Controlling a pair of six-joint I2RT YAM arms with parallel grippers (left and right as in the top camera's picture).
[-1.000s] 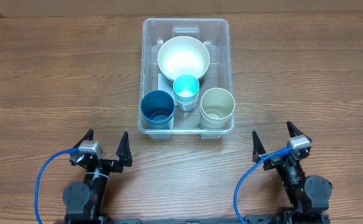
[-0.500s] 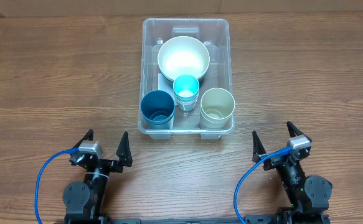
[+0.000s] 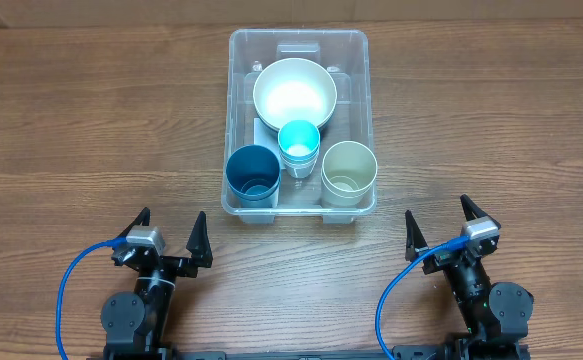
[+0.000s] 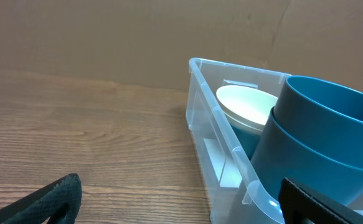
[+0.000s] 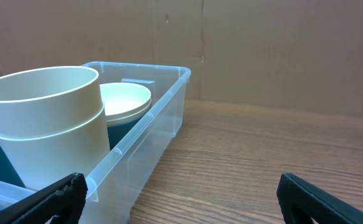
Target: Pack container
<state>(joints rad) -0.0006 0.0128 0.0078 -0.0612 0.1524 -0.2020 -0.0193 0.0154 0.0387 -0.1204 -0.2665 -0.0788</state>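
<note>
Container (image 3: 356, 60) overhead shows a cyan cup (image 3: 298, 137) neither wrist view catches; left pincer (image 3: 173, 215) and right pincer (image 3: 436, 207) gape empty.

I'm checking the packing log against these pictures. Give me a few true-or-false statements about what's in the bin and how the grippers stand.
1. The white bowl sits inside the container. True.
2. The dark blue cup stands outside the container. False: it is inside, at the near left corner.
3. The left gripper and right gripper are both open and empty. True.
4. The cream cup lies on its side. False: it stands upright.
</note>
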